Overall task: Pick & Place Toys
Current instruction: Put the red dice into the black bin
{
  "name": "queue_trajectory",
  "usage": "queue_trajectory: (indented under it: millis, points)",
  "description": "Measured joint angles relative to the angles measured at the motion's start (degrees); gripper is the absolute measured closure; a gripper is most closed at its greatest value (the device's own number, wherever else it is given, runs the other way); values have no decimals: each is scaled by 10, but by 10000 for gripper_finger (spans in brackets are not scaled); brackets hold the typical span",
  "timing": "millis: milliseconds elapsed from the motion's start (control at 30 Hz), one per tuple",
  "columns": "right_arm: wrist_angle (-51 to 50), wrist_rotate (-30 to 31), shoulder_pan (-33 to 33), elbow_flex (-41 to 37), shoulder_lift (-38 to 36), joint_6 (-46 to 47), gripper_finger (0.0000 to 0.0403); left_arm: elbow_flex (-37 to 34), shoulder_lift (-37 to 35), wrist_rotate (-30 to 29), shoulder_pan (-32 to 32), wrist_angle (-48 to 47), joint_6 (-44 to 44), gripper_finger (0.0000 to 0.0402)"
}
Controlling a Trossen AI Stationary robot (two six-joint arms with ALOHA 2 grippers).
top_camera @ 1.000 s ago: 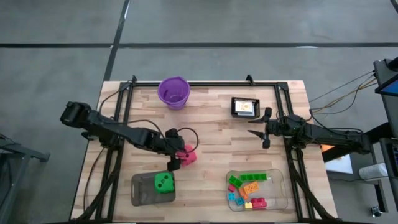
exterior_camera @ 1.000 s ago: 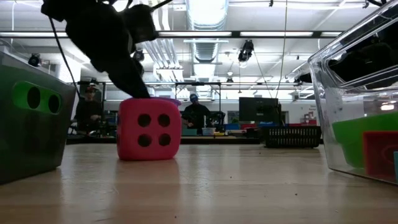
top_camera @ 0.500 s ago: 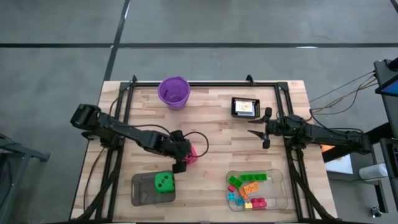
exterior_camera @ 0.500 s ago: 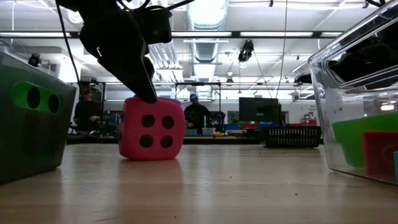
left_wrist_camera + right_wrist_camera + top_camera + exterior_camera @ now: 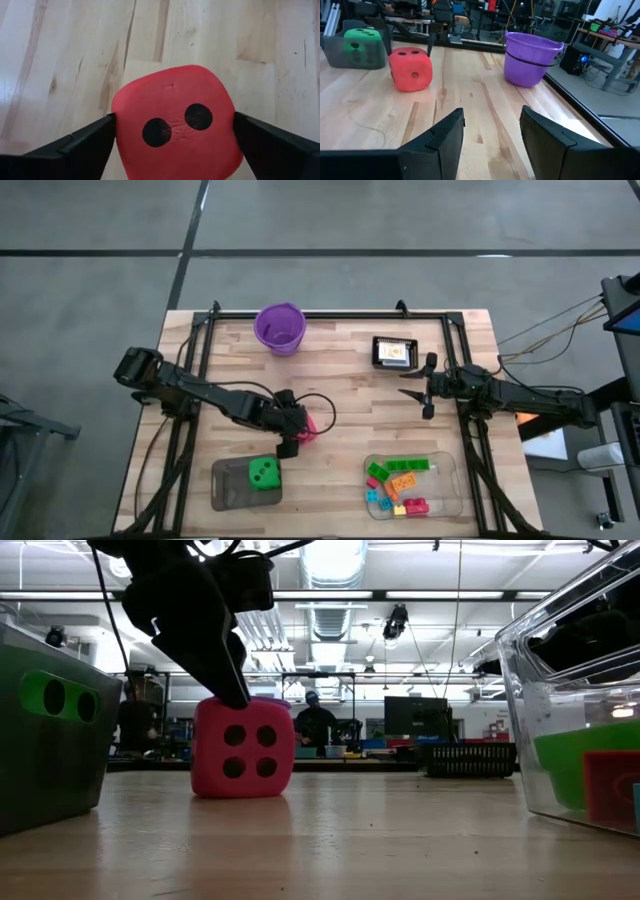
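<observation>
Pale wood table, high view: left gripper sits left of centre over the red die, of which only a pink edge shows past the arm. Below it, lower left, the green die lies in a grey tray. Lower right, a clear tray holds the small bricks. Purple cup at upper centre; a picture card right of it. Right gripper hovers at right of centre, holding nothing, well apart from both dice.

Low view: red die rests flat on the table, four dots facing the camera. A dark finger of the left gripper comes down from the upper left at the middle of its top edge; whether it touches, cannot tell here.

Left wrist view: red die fills the centre, two dots up, a finger on each side with jaws spread wide, tips apparently at its faces.

Right wrist view: own fingers part-open, empty. Red die and green die at upper left, purple cup upper right.
</observation>
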Motion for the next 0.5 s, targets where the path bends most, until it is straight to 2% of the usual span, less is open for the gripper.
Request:
queue_trajectory:
  millis: [100,200,500]
  points:
    - [0,0,0,0,0,0,212,-1,0,0,0,-3,-2,37]
    - [0,0,0,0,0,0,212,-1,-1,-1,0,-4,-2,86]
    - [1,0,0,0,0,0,212,-1,-2,18,-1,9,29,280]
